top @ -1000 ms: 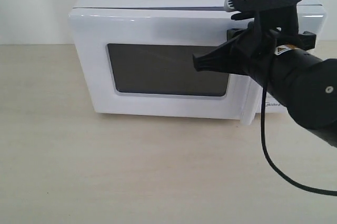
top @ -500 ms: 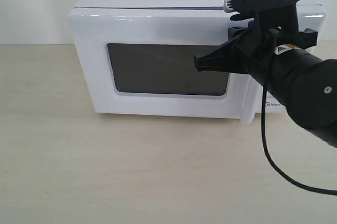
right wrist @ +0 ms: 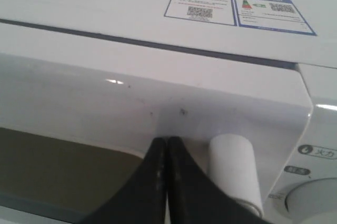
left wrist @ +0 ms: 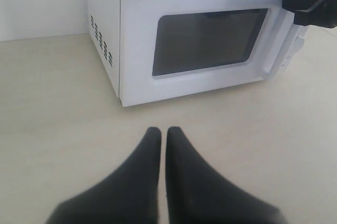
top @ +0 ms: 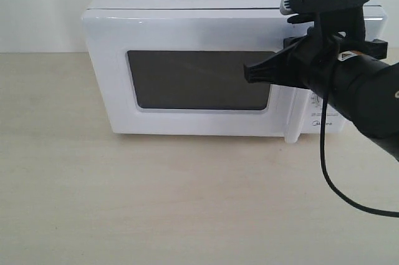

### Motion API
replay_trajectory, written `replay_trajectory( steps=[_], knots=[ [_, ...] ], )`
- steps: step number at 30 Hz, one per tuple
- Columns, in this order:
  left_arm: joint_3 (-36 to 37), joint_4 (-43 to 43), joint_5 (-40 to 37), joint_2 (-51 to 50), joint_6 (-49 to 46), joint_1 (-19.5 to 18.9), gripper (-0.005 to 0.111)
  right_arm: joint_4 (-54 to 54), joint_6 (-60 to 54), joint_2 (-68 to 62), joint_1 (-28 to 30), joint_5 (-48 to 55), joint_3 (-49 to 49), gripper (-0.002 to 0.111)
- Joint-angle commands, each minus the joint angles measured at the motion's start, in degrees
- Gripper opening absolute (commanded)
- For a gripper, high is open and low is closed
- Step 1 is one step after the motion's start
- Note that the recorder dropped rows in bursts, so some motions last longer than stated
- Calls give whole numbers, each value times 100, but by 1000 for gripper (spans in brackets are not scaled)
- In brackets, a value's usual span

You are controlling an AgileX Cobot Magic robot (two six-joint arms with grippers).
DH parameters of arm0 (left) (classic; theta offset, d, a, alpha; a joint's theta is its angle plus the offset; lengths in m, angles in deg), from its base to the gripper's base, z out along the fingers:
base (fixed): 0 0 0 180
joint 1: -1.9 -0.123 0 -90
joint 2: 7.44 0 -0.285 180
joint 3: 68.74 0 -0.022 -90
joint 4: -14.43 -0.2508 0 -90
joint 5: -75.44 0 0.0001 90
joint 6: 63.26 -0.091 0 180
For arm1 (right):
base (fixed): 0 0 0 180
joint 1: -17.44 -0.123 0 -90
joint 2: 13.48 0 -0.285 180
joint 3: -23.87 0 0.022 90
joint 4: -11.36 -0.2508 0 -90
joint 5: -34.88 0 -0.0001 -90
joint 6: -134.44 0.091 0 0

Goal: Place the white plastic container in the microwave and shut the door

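Observation:
The white microwave (top: 187, 28) stands at the back of the table. Its door (top: 199, 81), with the dark window, is slightly ajar. My right gripper (top: 247, 74) is shut, with its tips against the door's white frame, beside the top of the vertical bar handle (right wrist: 231, 166). In the right wrist view the right gripper (right wrist: 168, 140) holds nothing. My left gripper (left wrist: 159, 132) is shut and empty, high over the table in front of the microwave (left wrist: 105, 23). The white plastic container is out of view; the window shows nothing inside.
A round knob (right wrist: 316, 203) sits to the right of the handle, and stickers (right wrist: 237, 8) lie on the microwave's top. A black cable (top: 330, 184) hangs from my right arm over the table (top: 156, 202). A white wall stands behind.
My right gripper has shifted to the right along the door front, toward the handle. The door's handle edge has gone in closer to the microwave body.

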Motion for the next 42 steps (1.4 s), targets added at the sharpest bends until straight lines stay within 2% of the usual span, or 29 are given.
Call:
replay_trajectory(
  steps=[1,14,22,26,30,33,42],
  knots=[
    [25,-27,8,19,57,17,4,72,-18,12,131,-266,-77,0],
    [25,-27,8,19,57,17,4,86,-84,12,131,-253,-149,0],
    [25,-39,8,19,47,17,4,-55,-55,128,97,353,-138,0],
    [25,-50,8,19,47,17,4,-88,-53,444,-380,107,138,0],
    [25,-48,-3,19,30,17,4,-208,156,1048,-1565,-1316,1167,0],
    [25,-48,-3,19,30,17,4,-219,156,1456,-2140,-1463,1578,0],
    [25,-48,-3,19,30,17,4,-191,156,1502,-2231,-1352,1578,0]
  ],
)
